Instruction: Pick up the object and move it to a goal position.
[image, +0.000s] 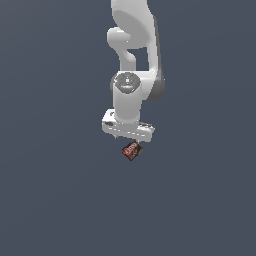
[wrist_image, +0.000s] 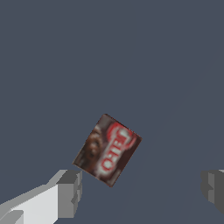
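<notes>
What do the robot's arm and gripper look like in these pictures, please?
The arm is glossy white with rounded links, dark grey bands along its side, and a grey circular joint cap. The gripper is a white block; its fingers end in grey, boxy pads. No cables show.

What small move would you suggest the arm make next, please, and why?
Probably shift the tool sideways to centre it over the box, then descend. In the wrist view the fingers stand wide apart and the box lies off the line between them, untouched, its edges skewed to the fingers, so a slight wrist turn may help too.

Exterior view faces arm, distant; wrist view close; both show box (image: 132, 150).
</notes>
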